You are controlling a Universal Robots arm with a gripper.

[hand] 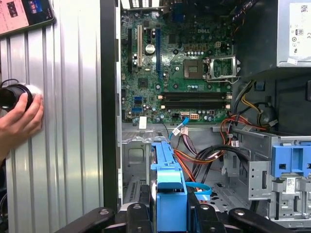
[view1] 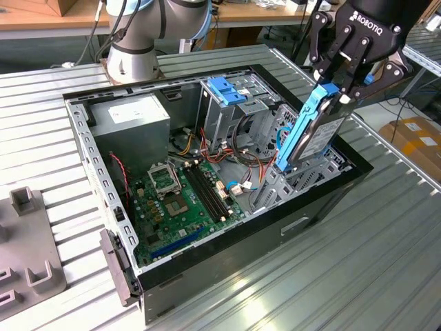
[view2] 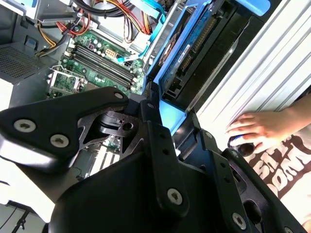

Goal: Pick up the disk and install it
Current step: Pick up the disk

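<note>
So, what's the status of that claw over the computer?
Black gripper shut on the dark, blue-framed rectangular disk. Disk tilted, lower end at the metal cage. Person's hand on the ribbed table, outside the case.

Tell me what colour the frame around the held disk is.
Bright blue frame around the dark disk; clearest in the exterior view.

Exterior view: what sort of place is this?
Likely a robotics lab or assembly test bench: an opened computer case on a ribbed metal table, wooden workbenches behind, a cardboard box nearby.
</note>
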